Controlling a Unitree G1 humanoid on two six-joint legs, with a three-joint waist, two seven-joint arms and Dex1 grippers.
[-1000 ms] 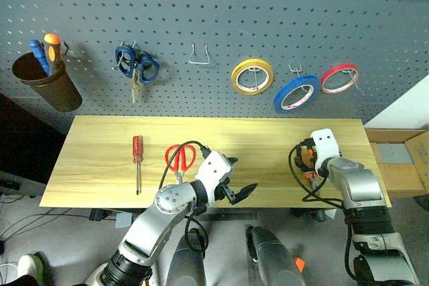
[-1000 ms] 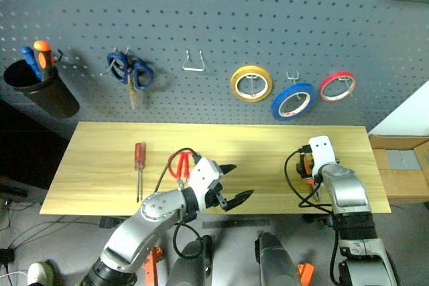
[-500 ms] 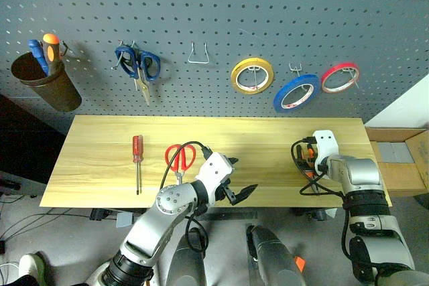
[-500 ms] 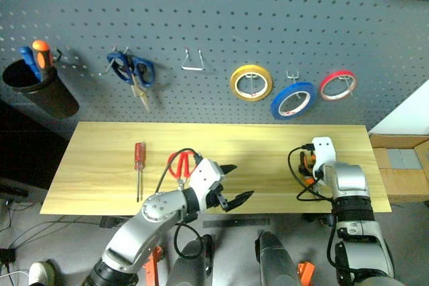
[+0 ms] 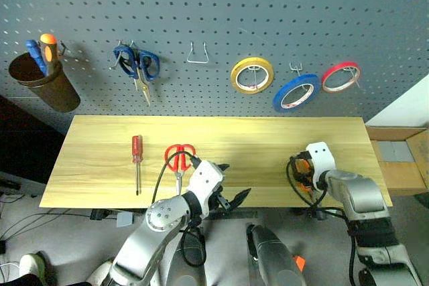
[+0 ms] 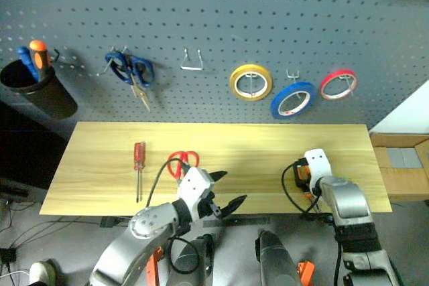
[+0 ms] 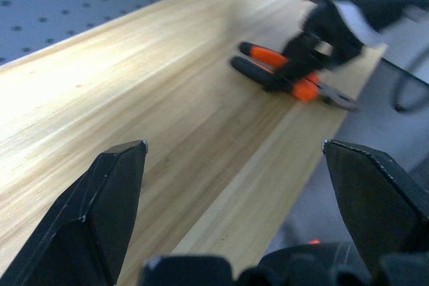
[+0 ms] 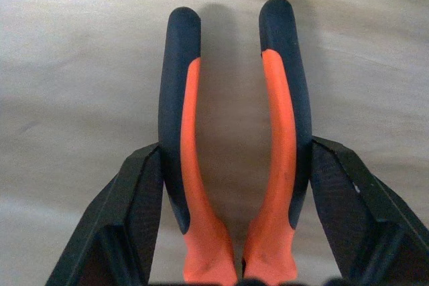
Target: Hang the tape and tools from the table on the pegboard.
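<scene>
The pliers [image 8: 278,112], orange and black in the handles, lie on the table [image 5: 255,138] near its right front. My right gripper [image 8: 234,152] is shut on them, one finger against the outside of each handle. Near the front edge my left gripper [image 5: 233,182] stands open over bare wood and holds nothing; its wrist view shows the pliers [image 7: 281,75] ahead. The red-handled scissors [image 5: 179,155] and the red-handled screwdriver [image 5: 137,159] lie at the table's left. The blue tape [image 5: 296,92] hangs on a hook of the pegboard [image 5: 214,18].
On the pegboard hang a yellow roll [image 5: 252,75], a red roll [image 5: 340,77], blue-handled scissors [image 5: 137,65], an empty wire hook [image 5: 197,53] and a brown cup [image 5: 37,82] with tools in it. A cardboard box [image 5: 402,159] stands past the table's right end.
My right gripper has closed on the pliers' handles and drawn back toward the table's front edge. My left gripper has pulled back a little, still open. The blue-handled scissors have swung on their hook.
</scene>
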